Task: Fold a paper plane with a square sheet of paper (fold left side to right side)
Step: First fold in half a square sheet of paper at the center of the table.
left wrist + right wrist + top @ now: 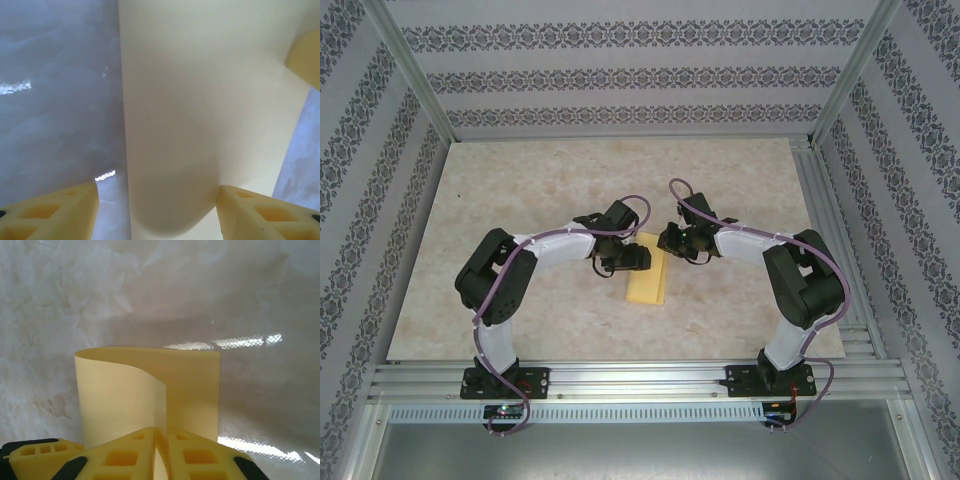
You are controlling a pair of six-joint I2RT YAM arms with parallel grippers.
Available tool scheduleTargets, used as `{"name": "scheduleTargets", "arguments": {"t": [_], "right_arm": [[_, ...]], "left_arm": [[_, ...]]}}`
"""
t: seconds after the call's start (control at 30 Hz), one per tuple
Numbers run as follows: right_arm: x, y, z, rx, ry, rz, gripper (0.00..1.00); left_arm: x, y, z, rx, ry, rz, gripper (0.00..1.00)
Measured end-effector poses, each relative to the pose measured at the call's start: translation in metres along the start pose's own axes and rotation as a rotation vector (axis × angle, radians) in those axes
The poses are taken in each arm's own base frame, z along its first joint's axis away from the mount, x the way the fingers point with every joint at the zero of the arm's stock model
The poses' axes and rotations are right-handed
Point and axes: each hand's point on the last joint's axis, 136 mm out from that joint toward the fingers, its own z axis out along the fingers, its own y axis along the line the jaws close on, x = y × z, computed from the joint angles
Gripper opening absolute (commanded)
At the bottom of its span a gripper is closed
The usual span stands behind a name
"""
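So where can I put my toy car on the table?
The far strip of the table, between the tools and the back wall, is bare. So is the near patch between the yellow paper and the metal rail. The middle is crowded: the left tool and right tool meet at the paper.

Beyond the sheet of paper [649,288] we find the bench [550,180] bare to the far wall [640,80], and bare again on the sheet's near side. Left and right of the sheet, the left arm [498,275] and right arm [802,275] bar the way. Over its far end the left gripper [623,262] and right gripper [673,241] crowd in, a narrow gap between them.
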Motion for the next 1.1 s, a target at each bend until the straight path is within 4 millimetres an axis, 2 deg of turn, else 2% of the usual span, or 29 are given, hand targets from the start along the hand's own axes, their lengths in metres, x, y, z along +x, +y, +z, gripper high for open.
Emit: {"name": "scheduleTargets", "arguments": {"t": [0.2,0.37,0.53,0.73,1.1], "right_arm": [[-0.007,-0.010,-0.007,0.032,-0.017,-0.002,0.32],[-0.020,-0.014,-0.027,0.044,-0.074,-0.013,0.34],[-0.024,-0.026,-0.042,0.066,-0.106,-0.005,0.35],[-0.024,-0.035,-0.047,0.085,-0.114,0.003,0.37],[-0.017,-0.039,-0.049,0.089,-0.107,0.006,0.37]], "left_arm": [[-0.001,0.001,0.005,-0.026,0.008,0.004,0.64],[-0.001,0.001,0.006,-0.038,0.008,0.005,0.64],[-0.001,0.001,0.007,-0.047,0.018,0.003,0.65],[-0.001,0.000,0.008,-0.080,0.031,0.010,0.65],[0.000,-0.002,0.010,-0.121,0.045,0.024,0.69]]}}
